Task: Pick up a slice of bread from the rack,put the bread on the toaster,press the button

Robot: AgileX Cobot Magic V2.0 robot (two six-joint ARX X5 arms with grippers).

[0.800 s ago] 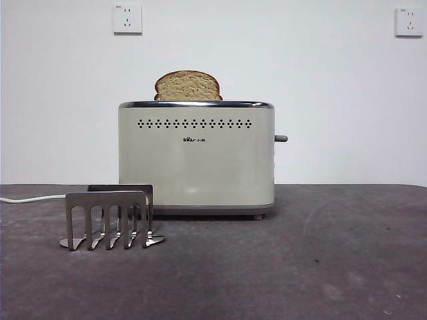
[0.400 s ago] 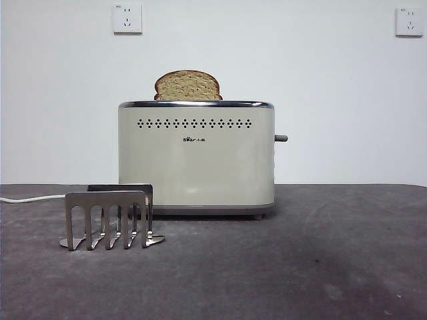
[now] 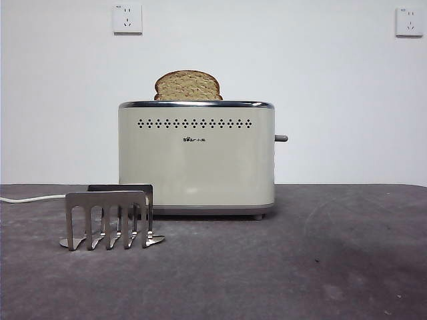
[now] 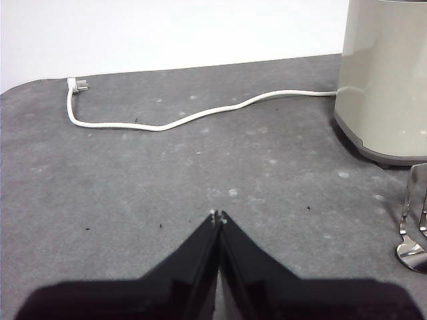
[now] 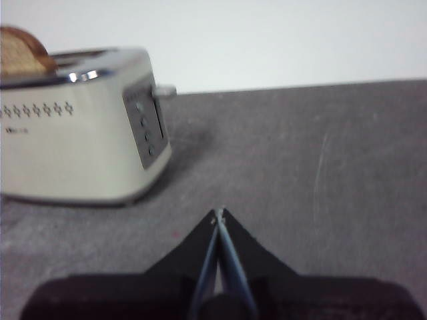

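The slice of bread (image 3: 187,86) stands upright in the top of the cream toaster (image 3: 196,159), its domed upper half showing; the right wrist view also catches the bread (image 5: 20,53) and the toaster (image 5: 73,127). The button (image 3: 281,139) sticks out of the toaster's right side wall, seen as a small knob (image 5: 166,91) in the right wrist view. The steel rack (image 3: 110,217) stands bare in front of the toaster's left end. My left gripper (image 4: 218,216) is shut low over the table left of the toaster (image 4: 387,80). My right gripper (image 5: 219,213) is shut, right of the toaster, holding nothing.
A white power cord (image 4: 180,117) with its plug (image 4: 75,85) lies on the grey table behind and left of the toaster, also seen in the front view (image 3: 30,199). Two wall sockets (image 3: 127,19) (image 3: 408,21) sit on the white wall behind.
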